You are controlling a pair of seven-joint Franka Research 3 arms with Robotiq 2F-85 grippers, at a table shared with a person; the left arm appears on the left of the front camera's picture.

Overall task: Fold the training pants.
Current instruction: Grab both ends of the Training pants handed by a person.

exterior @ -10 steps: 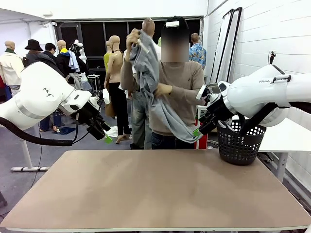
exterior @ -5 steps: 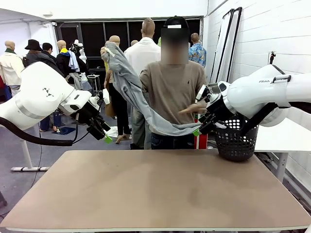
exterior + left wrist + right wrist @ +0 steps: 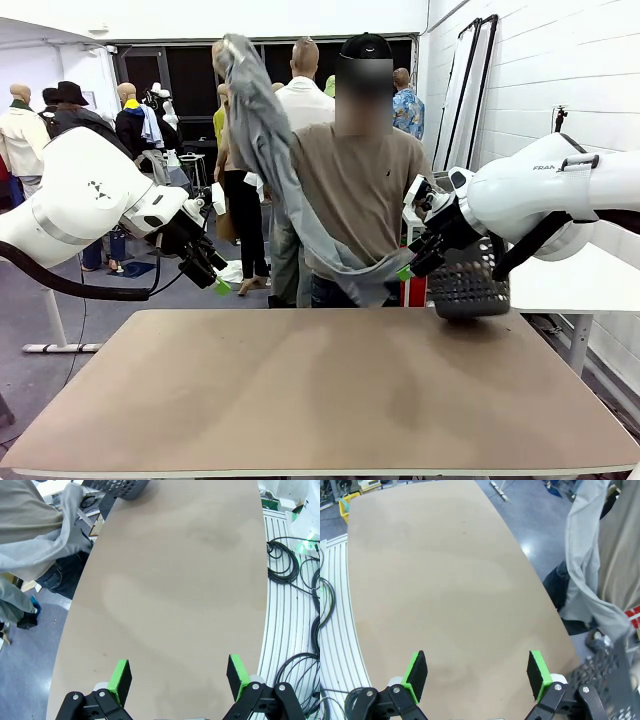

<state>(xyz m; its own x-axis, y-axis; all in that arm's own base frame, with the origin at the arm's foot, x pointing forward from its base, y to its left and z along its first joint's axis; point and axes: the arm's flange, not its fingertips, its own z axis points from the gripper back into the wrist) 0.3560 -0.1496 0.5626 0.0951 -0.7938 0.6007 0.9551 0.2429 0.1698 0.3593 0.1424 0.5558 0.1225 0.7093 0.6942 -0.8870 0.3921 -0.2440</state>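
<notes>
Across the table, a person holds the light grey training pants [image 3: 262, 140] up high in one raised hand. The cloth hangs in a long drape down to the table's far edge, next to the black basket [image 3: 470, 287]. My left gripper [image 3: 218, 285] hovers open above the far left corner of the table, nothing between its green pads. My right gripper [image 3: 405, 272] stands open at the far right, close to the lower end of the pants and apart from them. The left wrist view has the pants [image 3: 45, 545] at its upper left, and they [image 3: 585, 575] hang at the right of the right wrist view.
The brown table top [image 3: 320, 390] lies bare below both grippers. The black mesh basket [image 3: 607, 677] sits tilted at the far right corner, just behind my right gripper. Other people stand farther back. Cables [image 3: 295, 565] lie on the white slatted surface on my side of the table.
The person has swung the pants from in front of the chest up high to the left, stretching them into a long drape. The basket has shifted left and tipped. Both arms stay still.
</notes>
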